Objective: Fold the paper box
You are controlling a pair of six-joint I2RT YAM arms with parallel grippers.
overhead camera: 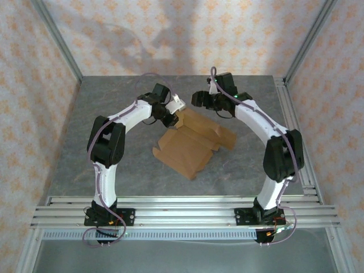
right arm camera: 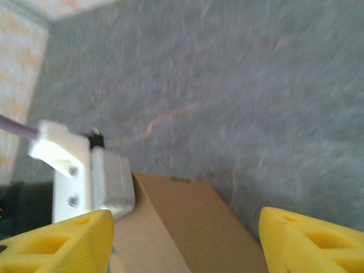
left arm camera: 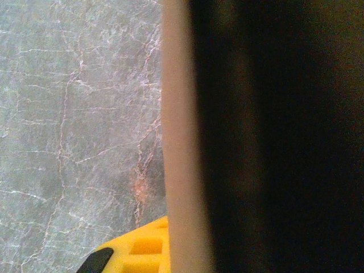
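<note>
Near the middle of the grey, veined worktop (overhead camera: 114, 148), a little towards the far side: paper box (overhead camera: 187, 151), plain brown cardboard, opened out as a creased sheet with flaps, lying askew with one corner pointing near. Mostly flat on the surface. Far-left part lifted, seen from the right wrist as a slanting brown panel rising towards the lens.

Left arm (overhead camera: 122, 116) bent in from the left, wrist at the far-left edge of the cardboard. Left jaws pressed together, apparently pinching the edge of that raised flap. In the left wrist view, a tan cardboard edge running top to bottom close to the lens, just beside a yellow fingertip (left arm camera: 142, 250) at the bottom. Everything right of that edge in deep shadow, bare worktop left of it.

Right arm (overhead camera: 259, 119) bent in from the right, wrist above the far edge of the sheet, near the left wrist but apart from it. Right jaws spread wide, gripping nothing. Two yellow fingertips (right arm camera: 57, 242) at the lower corners of the right wrist view, cardboard and worktop visible in the gap. Just beyond the lower-left fingertip, the white camera mount (right arm camera: 85, 176) of the other wrist, touching or just beside the raised panel; cannot tell which. That view blurred.

Patterned walls (overhead camera: 170, 34) on three sides. Aluminium rails (overhead camera: 182, 207) along the near edge, carrying both arm bases.
</note>
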